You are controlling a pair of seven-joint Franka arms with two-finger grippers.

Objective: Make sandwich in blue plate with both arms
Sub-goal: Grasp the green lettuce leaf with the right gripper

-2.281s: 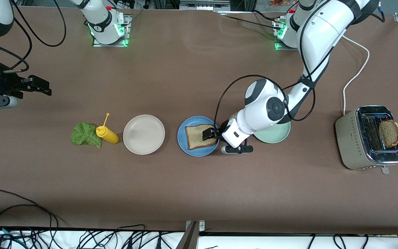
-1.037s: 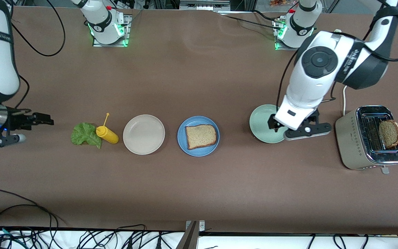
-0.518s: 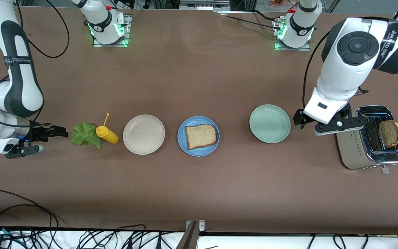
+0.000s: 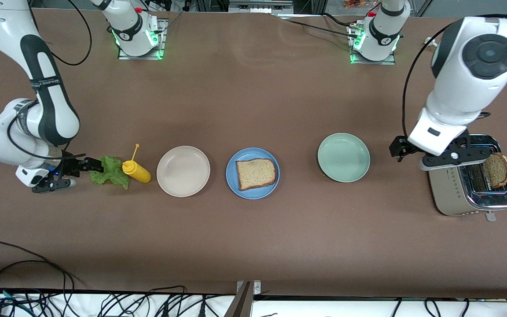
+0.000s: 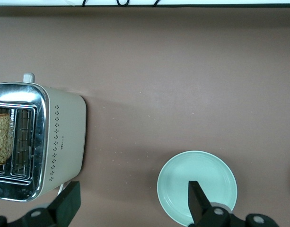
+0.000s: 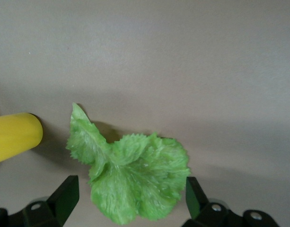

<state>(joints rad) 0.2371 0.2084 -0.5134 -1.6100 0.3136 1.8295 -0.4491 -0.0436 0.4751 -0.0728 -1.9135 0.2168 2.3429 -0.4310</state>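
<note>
The blue plate [image 4: 234,185] lies mid-table with one brown bread slice [image 4: 256,173] flat on it. A second bread slice [image 4: 497,169] [image 5: 0,139] stands in the toaster [image 4: 456,193] [image 5: 55,142] at the left arm's end. The green lettuce leaf [image 4: 112,171] [image 6: 135,179] lies on the table at the right arm's end. My right gripper [image 4: 95,166] [image 6: 130,198] is open and low, its fingers on either side of the leaf's end. My left gripper [image 4: 412,152] [image 5: 133,205] is open and empty, up over the table between the toaster and a pale green plate.
A yellow squeeze bottle [image 4: 136,171] [image 6: 14,137] lies right beside the lettuce. A beige plate [image 4: 183,171] sits between the bottle and the blue plate. The pale green plate [image 4: 343,157] [image 5: 197,182] sits between the blue plate and the toaster. Cables run along the front edge.
The left arm has left the blue plate, passed over the pale green plate and reached the toaster's side. The right arm has come down to the lettuce. Both grippers stayed open.
</note>
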